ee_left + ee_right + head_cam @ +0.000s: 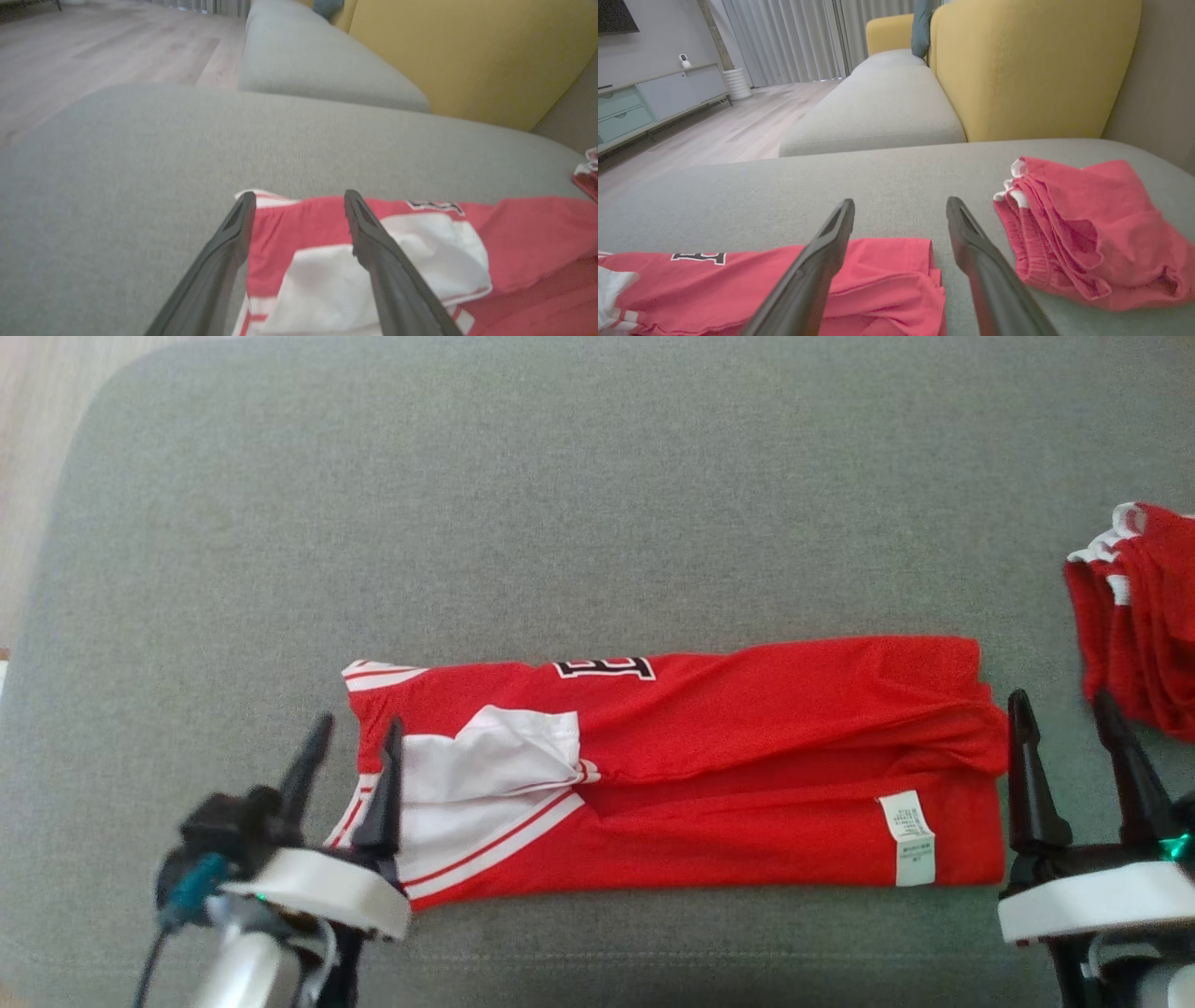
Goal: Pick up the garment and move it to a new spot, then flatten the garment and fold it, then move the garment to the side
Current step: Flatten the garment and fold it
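The garment (pixel 709 747) is a red jersey with white trim, folded into a long strip across the grey cushion, with a white label near its right end. My left gripper (pixel 359 735) stands open over the strip's left end, where white fabric shows (pixel 322 280). At the right end, my right gripper (pixel 1064 707) is open too, its fingers just off the red edge (pixel 887 270). Neither holds anything.
A second red garment (pixel 1144 616) lies bunched at the cushion's right edge (pixel 1087 224). The grey cushion (pixel 597 504) stretches wide beyond the strip. A yellow backrest (pixel 1031 70) rises behind, and wooden floor (pixel 93 51) lies off the left side.
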### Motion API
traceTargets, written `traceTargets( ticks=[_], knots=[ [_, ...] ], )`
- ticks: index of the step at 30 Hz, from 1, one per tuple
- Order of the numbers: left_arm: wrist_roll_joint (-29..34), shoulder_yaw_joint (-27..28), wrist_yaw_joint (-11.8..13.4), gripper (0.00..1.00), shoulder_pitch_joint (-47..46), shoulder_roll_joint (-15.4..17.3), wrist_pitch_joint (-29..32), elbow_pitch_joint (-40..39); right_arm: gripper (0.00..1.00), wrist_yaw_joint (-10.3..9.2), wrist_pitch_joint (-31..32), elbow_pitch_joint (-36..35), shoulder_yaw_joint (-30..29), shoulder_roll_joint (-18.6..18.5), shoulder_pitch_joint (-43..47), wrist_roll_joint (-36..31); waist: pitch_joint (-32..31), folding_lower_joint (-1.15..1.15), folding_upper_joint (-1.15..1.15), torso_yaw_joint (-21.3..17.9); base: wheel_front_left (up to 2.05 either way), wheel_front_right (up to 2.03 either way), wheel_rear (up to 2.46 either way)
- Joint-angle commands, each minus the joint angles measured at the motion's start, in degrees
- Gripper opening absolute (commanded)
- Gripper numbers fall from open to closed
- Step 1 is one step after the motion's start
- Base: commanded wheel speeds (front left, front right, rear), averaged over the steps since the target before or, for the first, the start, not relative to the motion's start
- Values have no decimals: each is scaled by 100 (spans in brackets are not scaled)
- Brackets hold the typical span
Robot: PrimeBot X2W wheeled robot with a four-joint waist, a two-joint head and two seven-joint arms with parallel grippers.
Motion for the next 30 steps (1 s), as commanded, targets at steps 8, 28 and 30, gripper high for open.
traceTargets(
  ticks=[8,28,30],
  knots=[
    [88,717,430,100,36,328,-74,-1137,100,-4,-20,-542,194,-10,-60,-290,-319,0,0,-46,0,0,0],
    [126,736,747,100,467,444,153,-1627,100,-4,157,-465,307,4,70,-194,-468,0,0,-59,0,0,0],
    [136,705,734,100,447,449,155,-1644,100,-4,183,-419,275,4,100,-156,-430,0,0,-31,0,0,0]
  ],
)
